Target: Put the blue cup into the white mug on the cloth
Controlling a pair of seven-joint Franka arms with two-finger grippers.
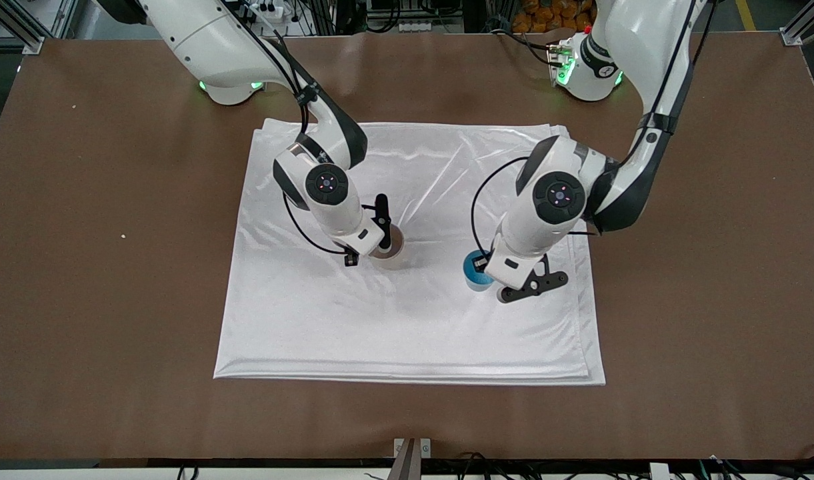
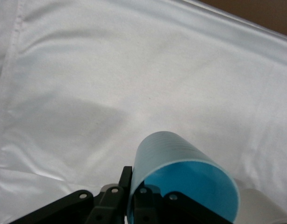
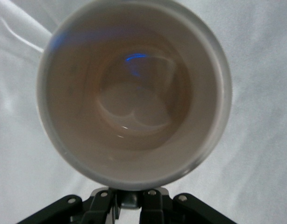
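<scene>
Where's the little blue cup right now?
In the front view the blue cup is held above the white cloth toward the left arm's end, at the left gripper, apart from the white mug.

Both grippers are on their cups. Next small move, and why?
Probably carry: the left gripper looks shut on the rim of the small light-blue handleless cup, which is held above the white shiny cloth, apart from the cream mug at the right gripper. Bring it over the mug's open mouth.
</scene>
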